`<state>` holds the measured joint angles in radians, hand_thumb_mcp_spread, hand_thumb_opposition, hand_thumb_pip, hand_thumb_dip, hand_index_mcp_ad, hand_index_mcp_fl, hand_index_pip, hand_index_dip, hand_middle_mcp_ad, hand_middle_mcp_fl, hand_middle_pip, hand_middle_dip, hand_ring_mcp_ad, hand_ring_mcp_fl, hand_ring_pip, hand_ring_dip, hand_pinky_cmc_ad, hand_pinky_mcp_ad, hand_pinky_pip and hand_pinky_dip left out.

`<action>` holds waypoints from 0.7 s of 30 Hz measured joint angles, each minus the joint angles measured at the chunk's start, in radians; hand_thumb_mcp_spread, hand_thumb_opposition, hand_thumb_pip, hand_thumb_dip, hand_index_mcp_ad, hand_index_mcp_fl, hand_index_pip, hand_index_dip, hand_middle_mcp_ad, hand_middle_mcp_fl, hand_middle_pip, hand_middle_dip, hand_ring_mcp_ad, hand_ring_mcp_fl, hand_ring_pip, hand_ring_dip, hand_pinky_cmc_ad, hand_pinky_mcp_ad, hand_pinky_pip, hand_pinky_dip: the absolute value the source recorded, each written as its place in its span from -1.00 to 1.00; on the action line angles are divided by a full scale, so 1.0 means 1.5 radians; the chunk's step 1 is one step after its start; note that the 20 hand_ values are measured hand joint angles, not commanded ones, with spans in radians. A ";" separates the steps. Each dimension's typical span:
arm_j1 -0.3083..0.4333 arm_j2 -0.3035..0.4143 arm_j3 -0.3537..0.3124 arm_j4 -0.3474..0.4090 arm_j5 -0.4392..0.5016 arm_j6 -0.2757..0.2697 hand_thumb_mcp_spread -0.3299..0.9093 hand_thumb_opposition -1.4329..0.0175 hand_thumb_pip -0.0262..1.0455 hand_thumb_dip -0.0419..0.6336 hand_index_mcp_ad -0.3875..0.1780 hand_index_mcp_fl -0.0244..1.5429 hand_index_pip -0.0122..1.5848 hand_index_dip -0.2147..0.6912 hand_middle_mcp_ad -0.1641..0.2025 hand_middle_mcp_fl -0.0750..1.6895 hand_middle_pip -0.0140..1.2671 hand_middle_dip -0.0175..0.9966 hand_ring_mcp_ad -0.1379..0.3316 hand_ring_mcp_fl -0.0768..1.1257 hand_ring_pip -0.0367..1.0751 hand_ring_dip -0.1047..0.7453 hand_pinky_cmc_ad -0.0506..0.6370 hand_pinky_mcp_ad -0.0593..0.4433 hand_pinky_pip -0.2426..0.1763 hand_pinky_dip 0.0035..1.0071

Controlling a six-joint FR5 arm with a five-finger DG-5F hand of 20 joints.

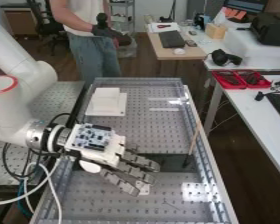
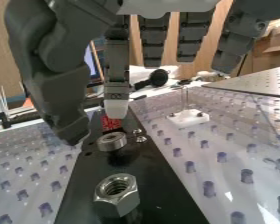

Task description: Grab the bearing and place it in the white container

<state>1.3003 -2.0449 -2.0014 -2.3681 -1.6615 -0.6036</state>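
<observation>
The bearing [image 2: 112, 146], a thick, shiny silver ring, sits near the straight, wide-spread fingers [image 1: 121, 182].

Here on my bench [image 1: 91, 200] I'm counting, and it's one bearing [image 2: 111, 141], just the one! One big nut [image 2: 117, 192] now, a single one again. Small screws [image 2: 141, 139]? I make it two, a pair! One black strip [image 2: 164, 200], one white container [image 1: 106, 102], one small white block [image 2: 188, 117], and one thin stick [image 1: 194, 138]!
</observation>
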 joint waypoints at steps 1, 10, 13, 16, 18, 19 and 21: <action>0.000 0.000 0.001 -0.001 -0.001 0.001 0.23 -0.10 0.21 -0.15 0.07 -0.90 0.87 0.11 0.28 -0.89 -0.76 -0.59 0.21 -0.87 -0.76 -0.56 0.21 0.42 -0.13 -0.62; -0.002 -0.001 0.006 -0.014 -0.007 -0.002 0.23 -0.15 0.25 0.01 0.07 -0.92 0.85 0.11 0.28 -0.89 -0.77 -0.59 0.21 -0.87 -0.76 -0.56 0.21 0.42 -0.13 -0.62; -0.002 -0.002 0.007 -0.016 -0.008 -0.003 0.23 -0.15 0.26 0.06 0.07 -0.94 0.85 0.11 0.28 -0.89 -0.77 -0.59 0.21 -0.87 -0.76 -0.56 0.21 0.42 -0.13 -0.62; -0.003 -0.003 0.008 -0.017 -0.011 -0.006 0.23 -0.15 0.26 0.06 0.07 -0.94 0.85 0.11 0.28 -0.89 -0.77 -0.59 0.21 -0.87 -0.76 -0.56 0.21 0.41 -0.13 -0.62; -0.005 -0.004 0.010 -0.022 -0.014 -0.008 0.23 -0.15 0.26 0.06 0.07 -0.96 0.84 0.11 0.28 -0.89 -0.77 -0.59 0.21 -0.87 -0.76 -0.56 0.21 0.41 -0.13 -0.62; -0.005 -0.004 0.011 -0.024 -0.015 -0.009 0.23 -0.15 0.26 0.06 0.07 -0.96 0.84 0.11 0.28 -0.89 -0.77 -0.59 0.21 -0.87 -0.76 -0.56 0.21 0.41 -0.13 -0.62; -0.006 -0.005 0.012 -0.026 -0.016 -0.011 0.23 -0.15 0.26 0.06 0.07 -0.96 0.83 0.11 0.28 -0.89 -0.77 -0.59 0.21 -0.87 -0.76 -0.56 0.21 0.41 -0.13 -0.62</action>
<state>1.2915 -2.0528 -1.9830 -2.4074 -1.6853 -0.6202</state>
